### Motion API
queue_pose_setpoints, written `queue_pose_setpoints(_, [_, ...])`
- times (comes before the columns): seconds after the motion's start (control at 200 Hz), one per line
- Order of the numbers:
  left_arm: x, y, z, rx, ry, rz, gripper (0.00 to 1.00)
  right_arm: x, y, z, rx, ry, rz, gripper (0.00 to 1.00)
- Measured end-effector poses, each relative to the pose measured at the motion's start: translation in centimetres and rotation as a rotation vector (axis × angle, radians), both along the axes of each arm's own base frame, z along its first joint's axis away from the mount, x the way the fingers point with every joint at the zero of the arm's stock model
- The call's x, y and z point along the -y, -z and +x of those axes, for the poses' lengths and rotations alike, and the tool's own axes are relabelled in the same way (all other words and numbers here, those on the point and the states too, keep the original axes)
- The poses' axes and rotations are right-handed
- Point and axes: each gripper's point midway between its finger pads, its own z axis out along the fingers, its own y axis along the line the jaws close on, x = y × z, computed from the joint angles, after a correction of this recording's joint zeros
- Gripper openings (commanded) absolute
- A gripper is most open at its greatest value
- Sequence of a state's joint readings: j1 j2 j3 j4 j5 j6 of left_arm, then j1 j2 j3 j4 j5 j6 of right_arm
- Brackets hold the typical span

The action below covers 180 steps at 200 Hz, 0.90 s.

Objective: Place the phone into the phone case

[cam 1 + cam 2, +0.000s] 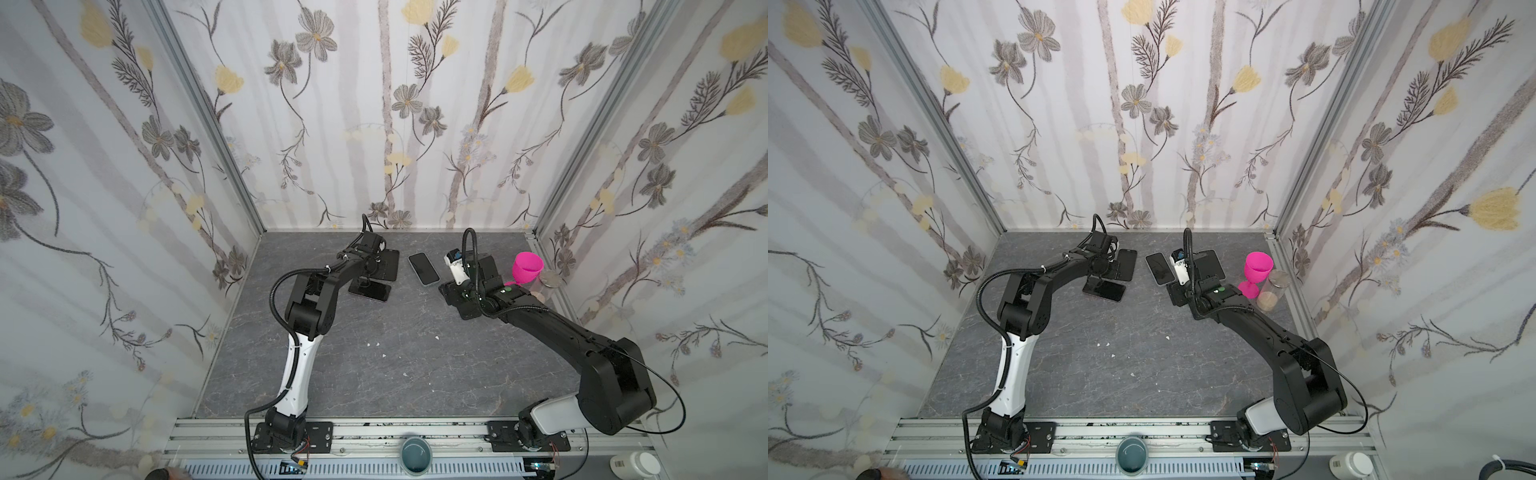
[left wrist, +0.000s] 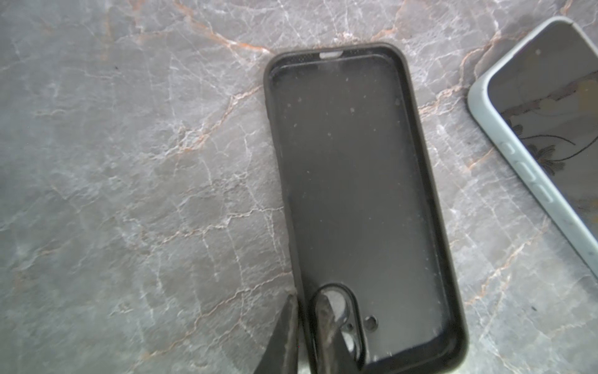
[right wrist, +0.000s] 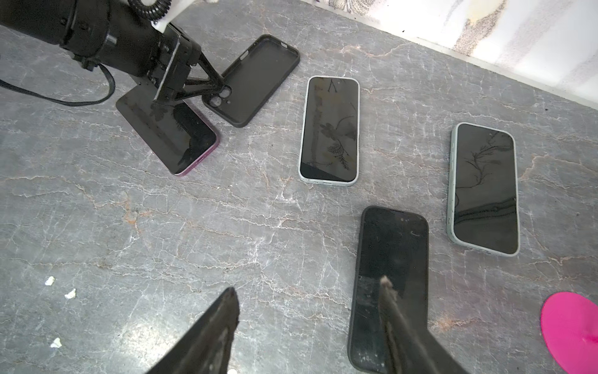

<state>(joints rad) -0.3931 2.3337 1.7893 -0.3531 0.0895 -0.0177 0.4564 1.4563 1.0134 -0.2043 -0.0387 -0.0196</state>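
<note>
My left end effector [image 2: 306, 294] is clenched on the black phone case [image 2: 362, 207] rim.
The purple phone [image 1: 371, 291] lies just beside it at 7 o'clock, crosswise.

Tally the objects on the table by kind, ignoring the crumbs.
Phones: 3 (purple phone, pale phone, second pale phone)
Empty case: 1
Black slab, phone or case unclear: 1
Goblet: 1
Jar: 1
Total: 7
</note>
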Motion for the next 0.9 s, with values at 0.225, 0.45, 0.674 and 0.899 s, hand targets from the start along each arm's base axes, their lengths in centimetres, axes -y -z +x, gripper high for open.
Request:
queue_pose_setpoints(0.225, [0.0,-0.1,0.1,0.006,0.008,0.003,0.00,-0.4,-0.3,0.1,0.004,-0.008,0.002,0.67])
queue_pose_setpoints(0.45, [0.3,-0.3,0.0,-0.007,-0.014,-0.033,0.00,-0.7,-0.9,0.2,0.015,-0.014,0.007,0.67])
queue_pose_setpoints(0.674, [1.4,-2.5,-1.3,-0.026,-0.033,-0.170,0.00,-0.8,-1.9,0.0,0.036,-0.016,0.015,0.66])
queue_pose_setpoints(0.899, [1.9,-3.9,-3.7,-0.040,-0.034,-0.253,0.00,-0.7,-2.7,-0.3,0.055,-0.012,0.014,0.66])
